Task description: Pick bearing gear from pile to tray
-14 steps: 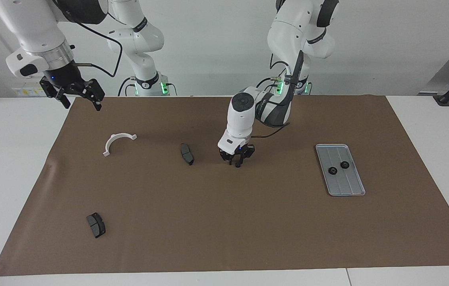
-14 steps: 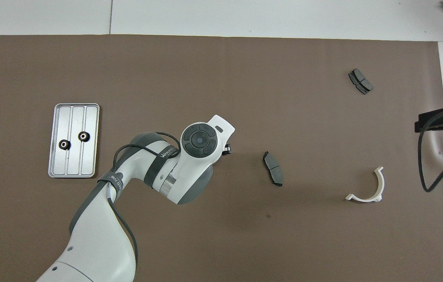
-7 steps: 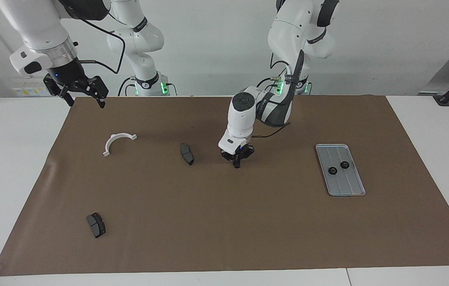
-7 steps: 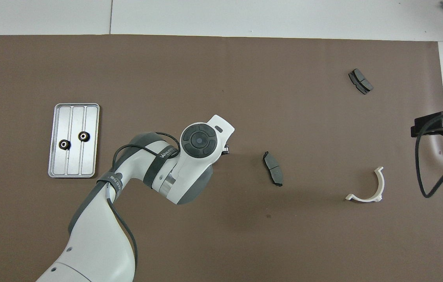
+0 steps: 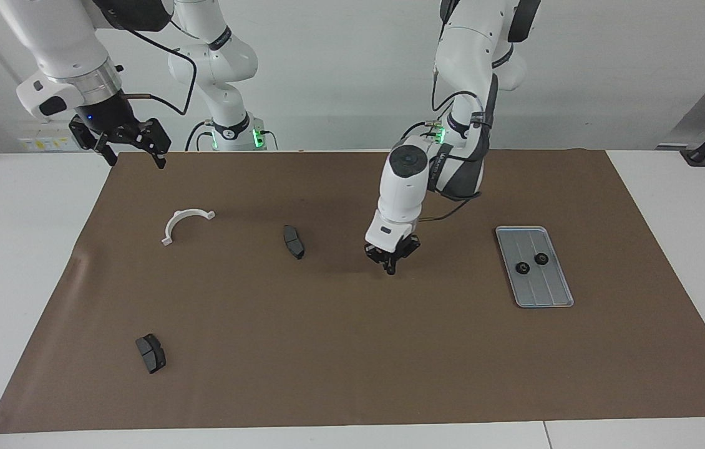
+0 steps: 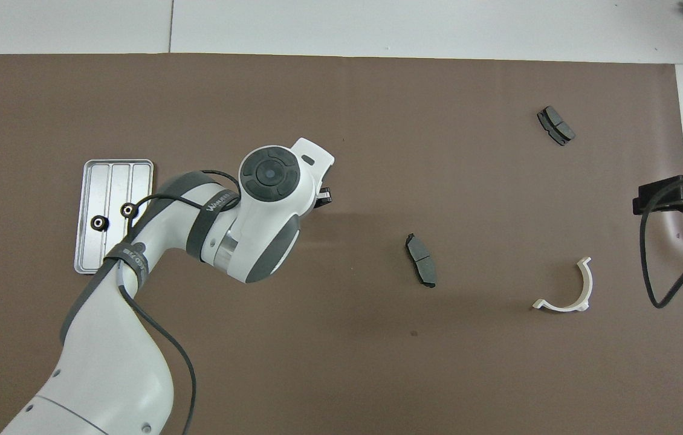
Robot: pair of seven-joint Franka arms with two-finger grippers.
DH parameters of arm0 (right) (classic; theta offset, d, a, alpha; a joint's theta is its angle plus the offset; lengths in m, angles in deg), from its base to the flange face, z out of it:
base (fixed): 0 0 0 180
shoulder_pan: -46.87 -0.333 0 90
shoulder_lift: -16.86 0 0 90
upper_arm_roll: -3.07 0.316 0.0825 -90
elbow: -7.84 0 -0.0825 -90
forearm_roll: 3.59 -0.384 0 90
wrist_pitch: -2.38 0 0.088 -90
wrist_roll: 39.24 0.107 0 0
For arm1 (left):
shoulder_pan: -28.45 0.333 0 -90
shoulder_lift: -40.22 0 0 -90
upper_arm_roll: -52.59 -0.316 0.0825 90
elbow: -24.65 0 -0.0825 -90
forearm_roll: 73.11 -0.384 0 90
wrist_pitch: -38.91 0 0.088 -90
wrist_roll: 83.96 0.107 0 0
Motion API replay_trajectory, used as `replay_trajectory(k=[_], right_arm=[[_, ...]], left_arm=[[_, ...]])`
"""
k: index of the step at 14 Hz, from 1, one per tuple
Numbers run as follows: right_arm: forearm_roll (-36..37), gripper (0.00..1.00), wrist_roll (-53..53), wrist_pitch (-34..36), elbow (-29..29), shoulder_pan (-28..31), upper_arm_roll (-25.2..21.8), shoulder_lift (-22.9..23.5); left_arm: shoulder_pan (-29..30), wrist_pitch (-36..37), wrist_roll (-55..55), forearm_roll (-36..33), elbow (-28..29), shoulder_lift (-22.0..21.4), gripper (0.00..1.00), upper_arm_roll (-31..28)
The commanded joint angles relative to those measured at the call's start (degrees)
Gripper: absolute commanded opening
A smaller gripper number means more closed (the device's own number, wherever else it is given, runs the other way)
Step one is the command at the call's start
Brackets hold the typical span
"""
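Silver tray [image 5: 561, 298] lies well apart from left gripper's [image 5: 391, 269] nearly closed jaws.

Matt brown paper-like mat [image 5: 352, 349]; brushed grooved metal tray [image 5: 551, 293]; smooth white plastic bracket [image 5: 183, 222]; dull grey pads [image 5: 294, 242]; glossy white arm shells [image 6: 269, 211].

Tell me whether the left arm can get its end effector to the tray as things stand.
Probably yes. The left end effector hangs over bare mat between the nearer dark pad and the tray, with nothing between them. Two gears already lie in it.
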Motion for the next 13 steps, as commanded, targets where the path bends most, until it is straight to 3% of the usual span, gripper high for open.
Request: replay_trajectory(k=[1, 5, 10, 13], right_arm=[[0.05, 1.00, -0.34, -0.20, 0.48, 0.23, 0.53, -0.79], [-0.47, 1.00, -0.43, 1.11, -1.99, 0.75, 0.53, 0.35], [-0.82, 1.00, 0.19, 0.68, -0.32, 0.23, 0.62, -0.26], [-0.82, 1.00, 0.19, 0.59, -0.23, 0.23, 0.62, -0.35]], left_arm=[[7.51, 5.98, 7.15, -0.14, 0.32, -5.01, 0.00, 0.71], [17.00, 10.74, 24.09, -0.14, 5.84, -10.19, 0.00, 0.62], [25.88, 9.17, 42.22, -0.14, 18.85, -17.66, 0.00, 0.62], [27.39, 5.67, 45.06, -0.05, 25.52, -20.57, 0.00, 0.54]])
